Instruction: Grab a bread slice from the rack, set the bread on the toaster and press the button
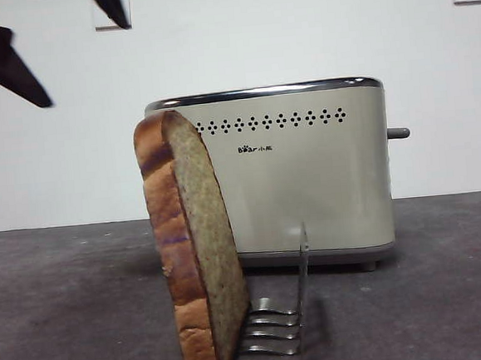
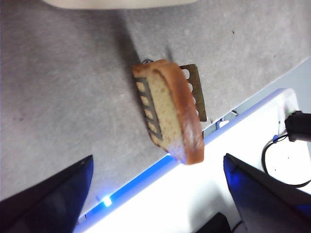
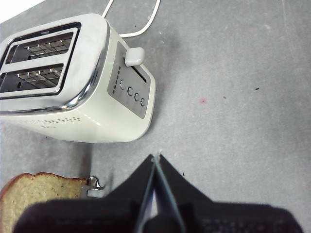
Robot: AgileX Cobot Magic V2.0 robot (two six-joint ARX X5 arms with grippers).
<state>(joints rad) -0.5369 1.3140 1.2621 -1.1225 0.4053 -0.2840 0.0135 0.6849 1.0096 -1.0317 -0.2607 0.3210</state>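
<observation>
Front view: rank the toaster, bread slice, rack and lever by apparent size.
1. Toaster
2. Bread slice, though it stands nearer the camera, which enlarges it
3. Rack, partly cut off by the frame edge
4. Lever

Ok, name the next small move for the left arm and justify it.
Probably lower the left pincer onto the slice of bread. Its jaws are spread wide and empty above the slice, which stands in the rack; both slots of the toaster look empty.
</observation>
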